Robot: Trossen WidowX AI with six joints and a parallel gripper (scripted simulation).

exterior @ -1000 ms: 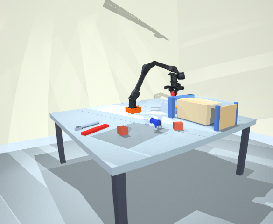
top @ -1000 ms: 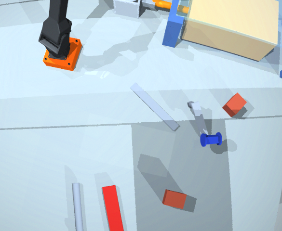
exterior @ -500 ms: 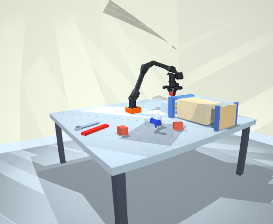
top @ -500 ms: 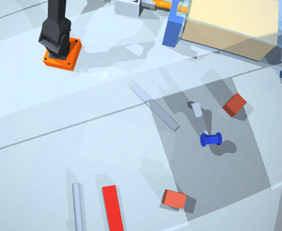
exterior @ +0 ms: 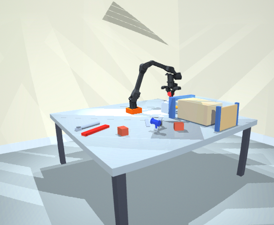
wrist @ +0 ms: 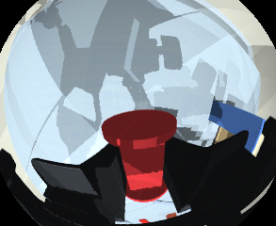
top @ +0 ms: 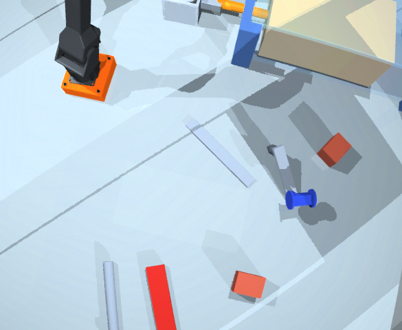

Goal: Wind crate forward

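The table (top: 87, 184) (exterior: 122, 150) (wrist: 31, 101) has a smooth, pale blue-grey top, crossed by hard-edged shadows, on dark square legs (exterior: 120, 198). Cream walls (exterior: 47, 60) meet a grey-blue floor (exterior: 156, 193) with angular light patches.

The black arm (top: 78, 35) (exterior: 138, 82) stands on an orange base block (top: 108, 65) (exterior: 133, 111) at the far side. It rises, bends at a high elbow and extends right; the wrist points the tool (exterior: 171, 94) (wrist: 138, 135) downward, above the winch area. The tool is clamped on a red knob (exterior: 169, 93) (wrist: 139, 127), round in section, with a broad disc flange. Its lower end, and any key engagement, cannot be determined.

The crate (top: 321, 56) (exterior: 192, 111) is a tan rectangular box at the right, inside the clear-panelled cubby between blue frame members (top: 247, 42) (exterior: 172, 107) (wrist: 236, 119). It sits flat. Contact at its front cannot be confirmed. Left of the frame is the pale, box-shaped winch (top: 181, 12) (exterior: 165, 107); an orange cylindrical part (top: 241, 7) (exterior: 176, 107) lies between winch and crate.

Nearer parts: a flat grey strip (top: 220, 152) (exterior: 147, 122); a grey crank with a blue spool-shaped grip (top: 301, 199) (exterior: 155, 122); two red-orange blocks; a rectangular red bar (top: 161, 298) (exterior: 95, 130); a grey rod (top: 110, 294) (exterior: 89, 125).
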